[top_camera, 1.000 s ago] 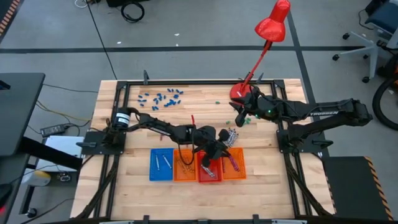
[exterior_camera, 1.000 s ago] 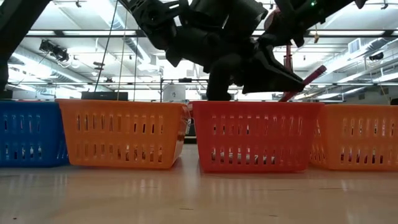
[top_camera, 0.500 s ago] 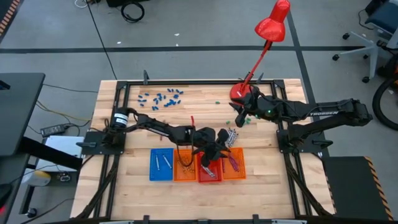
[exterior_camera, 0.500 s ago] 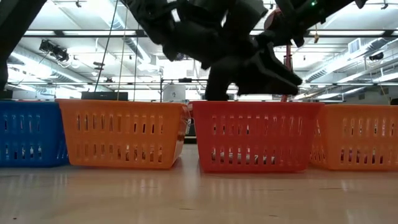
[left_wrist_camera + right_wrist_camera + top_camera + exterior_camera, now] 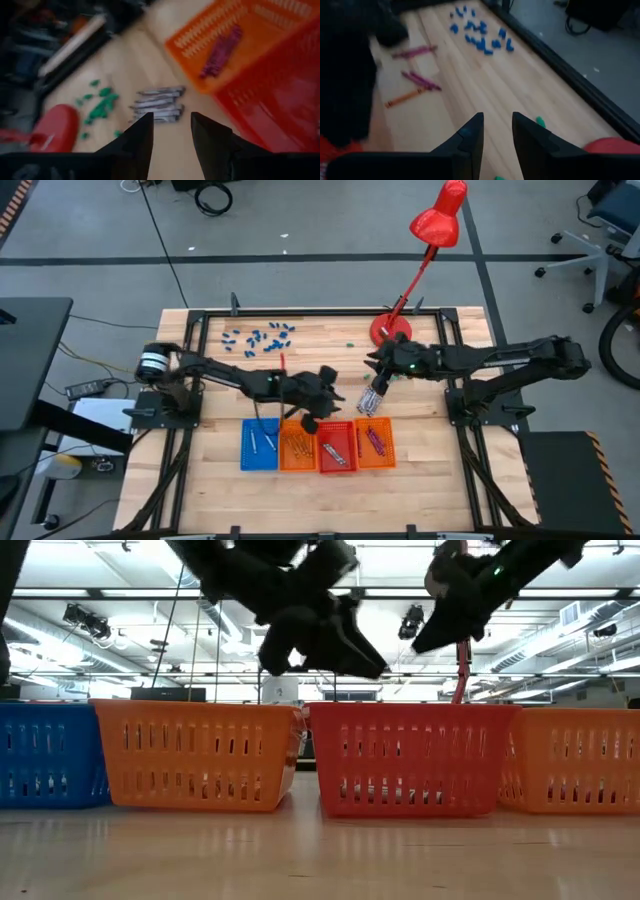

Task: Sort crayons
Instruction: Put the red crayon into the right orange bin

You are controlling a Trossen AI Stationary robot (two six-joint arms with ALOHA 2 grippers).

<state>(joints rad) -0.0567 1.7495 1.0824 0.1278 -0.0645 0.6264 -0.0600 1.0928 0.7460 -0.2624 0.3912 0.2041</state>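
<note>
Four small trays stand in a row near the front: blue (image 5: 260, 445), orange (image 5: 297, 446), red (image 5: 336, 446) and orange (image 5: 375, 442). Purple crayons (image 5: 220, 50) lie in the right orange tray. A pile of silvery crayons (image 5: 157, 105) rests flat on the wood behind that tray. More magenta crayons (image 5: 420, 80) and an orange crayon (image 5: 405, 97) lie loose on the table. My left gripper (image 5: 172, 120) hangs open above the table behind the red tray, pointing at the silver pile, with nothing between its fingers. My right gripper (image 5: 497, 120) hovers open farther back, near the lamp.
A red desk lamp stands on its base (image 5: 390, 330) at the far right. Stubby blue bits (image 5: 262, 337) are scattered at the far left, and green bits (image 5: 100, 100) lie by the lamp base. Black rails frame the tabletop.
A magenta crayon stuck out of my left gripper over the trays a second ago and is gone from it now. My left gripper has risen and drawn back toward the table's far left. My right gripper has sunk a little toward the silver pile.
</note>
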